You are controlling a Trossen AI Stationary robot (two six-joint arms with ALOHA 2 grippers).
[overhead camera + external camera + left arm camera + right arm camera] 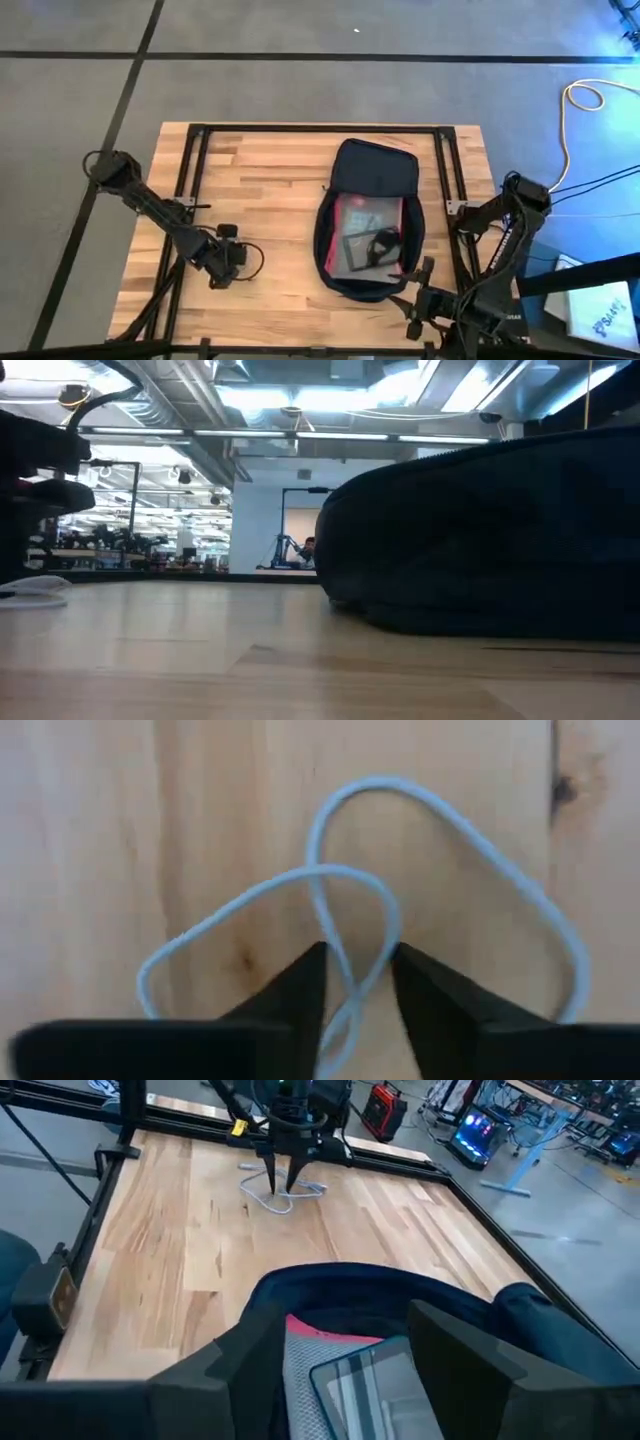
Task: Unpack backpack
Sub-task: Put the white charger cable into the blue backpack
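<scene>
Dark navy soft fabric backpack [371, 215] lies flat on the light butcher-block wooden desk [270, 170], right of centre in the high view, main compartment unzipped and the flap folded back toward the far edge. Inside the opening: a clear zip pouch with red edging [366, 213], a flat dark tablet-like slab [360, 250] lying on it, and a small dark coiled cable [381, 243] on top; the right wrist view shows the same pouch [320, 1342] and slab [375, 1380] just beyond that arm's fingers. Right claw [420, 298] sits at the near end of the backpack, by the desk's near edge, fingers spread apart with nothing between them. Left claw [226, 272] is over bare desk well left of the backpack, low to the surface. Its wrist view shows a thin pale blue-white cable [350, 910] looped on the wood, with one strand running down between the two dark fingers [290, 995]; a narrow gap remains between the tips, so the claw reads as partly open around the strand rather than clamped. The right wrist view shows the same cable [280, 1195] on the desk under the left claw [280, 1180]. Low view: backpack [490, 540] fills the right side as a dark mound resting on the desk
</scene>
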